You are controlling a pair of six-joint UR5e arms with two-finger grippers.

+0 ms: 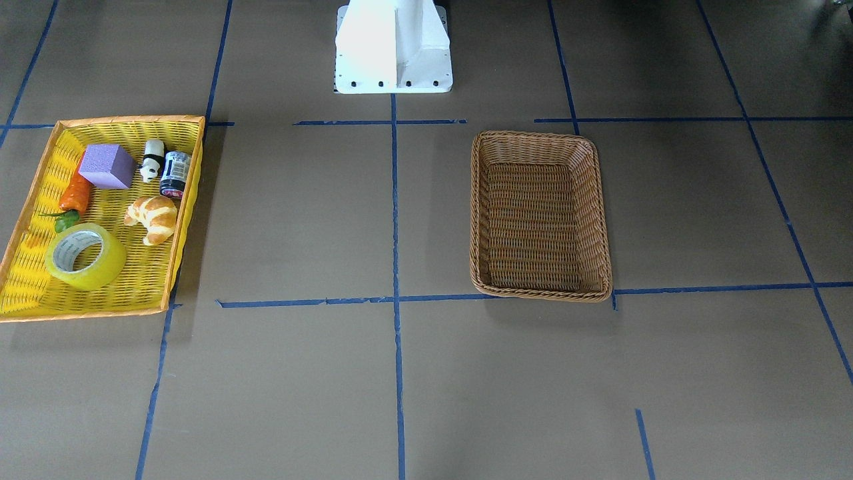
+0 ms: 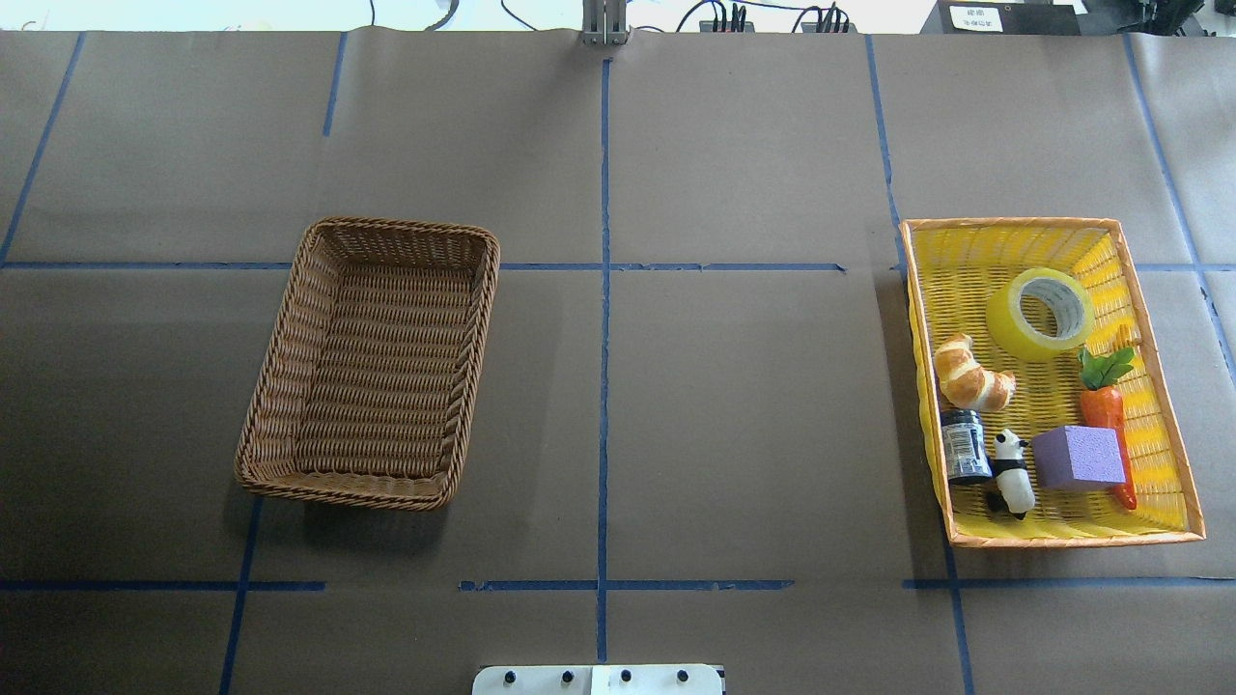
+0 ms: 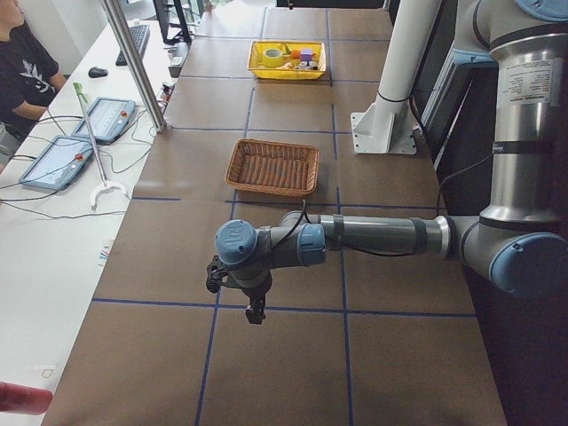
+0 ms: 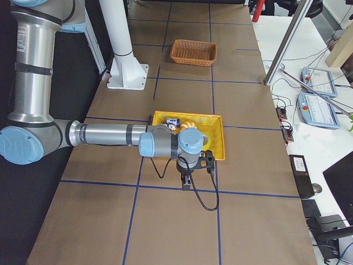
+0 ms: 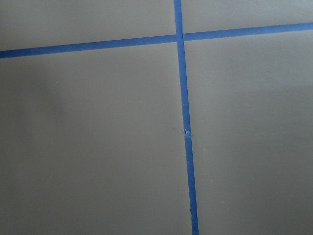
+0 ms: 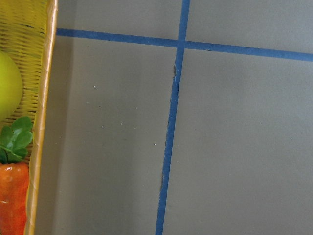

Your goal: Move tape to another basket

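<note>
The tape (image 1: 85, 256), a yellow-green roll with a white-grey core, lies in the yellow tray (image 1: 126, 121); it also shows in the overhead view (image 2: 1041, 314) and at the right wrist view's left edge (image 6: 7, 85). The brown wicker basket (image 1: 541, 137) stands empty on the other half of the table (image 2: 372, 362). My left gripper (image 3: 256, 311) hangs over bare table beyond the wicker basket (image 3: 272, 166). My right gripper (image 4: 186, 185) hangs just outside the yellow tray (image 4: 216, 138). Both grippers show only in the side views, so I cannot tell whether they are open or shut.
The yellow tray also holds a croissant (image 2: 971, 374), a carrot (image 2: 1107, 410), a purple block (image 2: 1078, 457), a panda figure (image 2: 1011, 470) and a small dark jar (image 2: 965, 446). The robot's white base (image 1: 393, 47) stands at the table's edge. An operator (image 3: 22, 67) sits beside the table.
</note>
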